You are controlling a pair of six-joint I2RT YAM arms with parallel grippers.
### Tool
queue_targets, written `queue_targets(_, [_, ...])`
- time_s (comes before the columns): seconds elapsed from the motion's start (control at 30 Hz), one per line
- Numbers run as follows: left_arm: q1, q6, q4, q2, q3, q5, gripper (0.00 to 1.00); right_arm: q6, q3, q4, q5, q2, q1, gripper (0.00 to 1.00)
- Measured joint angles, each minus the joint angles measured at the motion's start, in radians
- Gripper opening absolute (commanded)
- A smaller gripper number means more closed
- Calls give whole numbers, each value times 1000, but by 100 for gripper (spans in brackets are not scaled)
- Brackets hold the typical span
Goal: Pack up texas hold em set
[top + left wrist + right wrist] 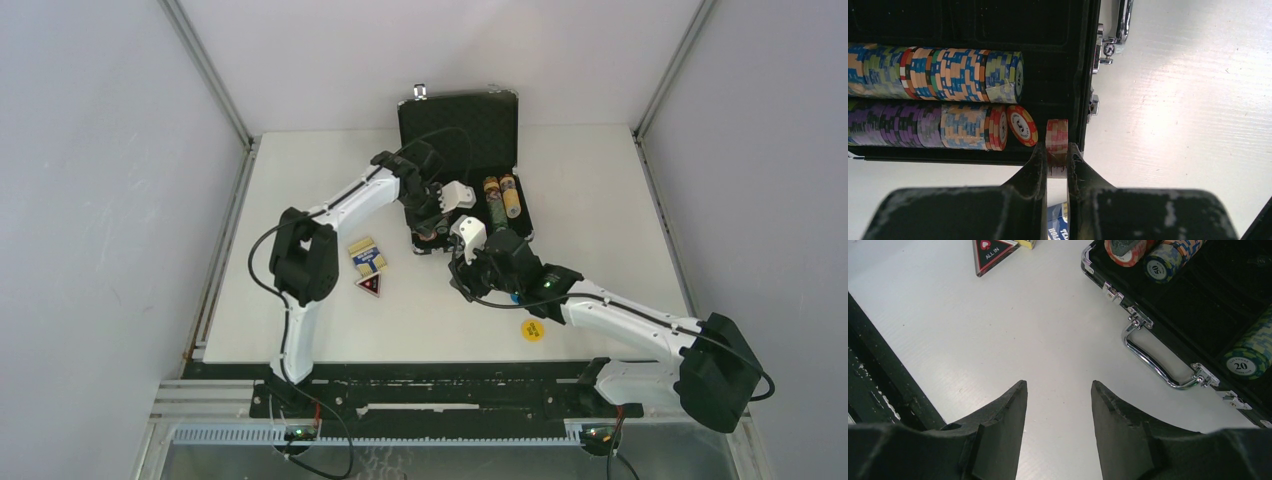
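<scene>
The black briefcase [461,120] stands open at the back centre, lid upright. In the left wrist view two rows of multicoloured chips [933,75] lie in its foam tray [1048,60]. My left gripper [1054,148] is shut on a small stack of red and cream chips [1057,131], held at the end of the lower row by the case wall. My right gripper [1058,385] is open and empty over the bare table, just in front of the case handle [1158,357]. The yellow-blue card deck [367,256], red triangular token [369,285] and yellow round token [532,330] lie on the table. I cannot pick out the blue token.
The left gripper [432,222] hangs over the case's front left corner, and the right gripper [466,268] sits close below it. More chip rows [500,195] lie in the case's right half. Grey walls enclose the table on three sides.
</scene>
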State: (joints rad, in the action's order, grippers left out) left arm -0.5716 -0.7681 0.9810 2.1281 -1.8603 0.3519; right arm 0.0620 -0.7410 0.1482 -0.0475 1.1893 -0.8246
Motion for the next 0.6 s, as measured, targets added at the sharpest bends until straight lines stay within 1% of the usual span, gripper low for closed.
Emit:
queue_targets(0.23, [-2, 1, 1, 9, 0, -3, 0, 0, 0, -2, -7, 0, 0, 58])
queue_targets(0.47, [-2, 2, 2, 70, 0, -17, 0, 0, 0, -3, -7, 2, 0, 58])
queue_targets(0.6, [-3, 8, -2, 76, -4, -21, 0, 0, 0, -3, -7, 8, 0, 58])
